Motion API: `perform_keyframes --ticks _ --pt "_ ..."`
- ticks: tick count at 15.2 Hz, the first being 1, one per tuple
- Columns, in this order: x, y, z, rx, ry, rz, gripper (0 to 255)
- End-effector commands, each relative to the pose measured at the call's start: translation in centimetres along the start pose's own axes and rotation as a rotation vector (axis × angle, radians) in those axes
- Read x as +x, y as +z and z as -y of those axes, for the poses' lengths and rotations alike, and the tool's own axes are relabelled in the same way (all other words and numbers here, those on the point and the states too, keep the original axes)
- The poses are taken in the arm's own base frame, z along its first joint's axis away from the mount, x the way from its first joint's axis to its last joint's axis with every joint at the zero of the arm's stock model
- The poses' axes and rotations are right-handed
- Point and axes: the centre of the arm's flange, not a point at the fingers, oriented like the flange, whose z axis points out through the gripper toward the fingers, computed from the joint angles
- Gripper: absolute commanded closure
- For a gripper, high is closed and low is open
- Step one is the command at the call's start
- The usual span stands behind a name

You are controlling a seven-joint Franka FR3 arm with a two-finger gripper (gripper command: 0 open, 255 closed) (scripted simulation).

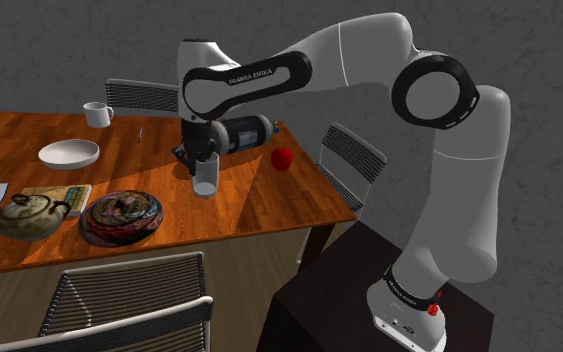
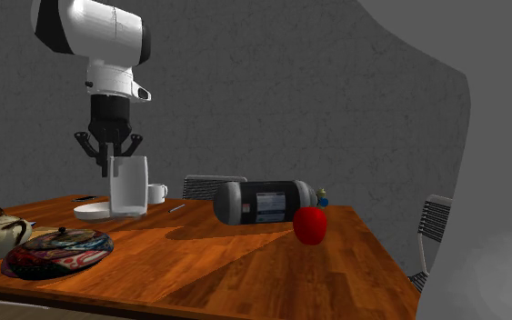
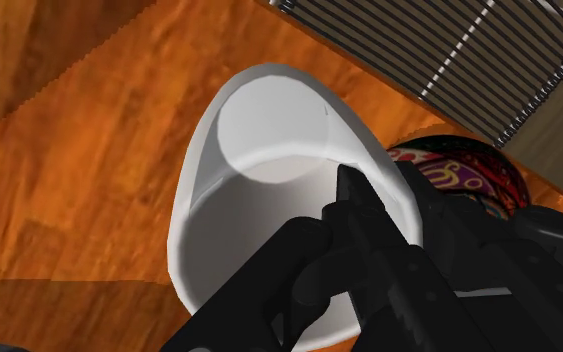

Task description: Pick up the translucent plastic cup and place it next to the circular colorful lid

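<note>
The gripper (image 1: 201, 162) is clenched on the rim wall of the pale cup (image 1: 205, 180), one finger (image 3: 354, 205) inside it, over the wooden table (image 1: 259, 205) and apart from the colourful round lid (image 1: 121, 215). So thin and off-centre a hold could let the cup swing or slip, or knock the lid on arrival. Whether its base clears the table is hard to tell, and the outer finger's contact is hidden.

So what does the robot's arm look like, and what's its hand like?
The arm is made of fat, rounded white tubes with black rings at the joints. One black band has small white letters on it, and there's a little red dot near the bottom. Its hand, the gripper, is all black with two fingers.
</note>
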Motion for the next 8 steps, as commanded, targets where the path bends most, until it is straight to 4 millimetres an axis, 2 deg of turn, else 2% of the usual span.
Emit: perform_keyframes --ticks 1,8 --pt "0.1 1.1 -0.1 0.000 0.000 -0.001 255" --pt "0.1 4.8 -0.2 0.000 0.000 -0.001 255"
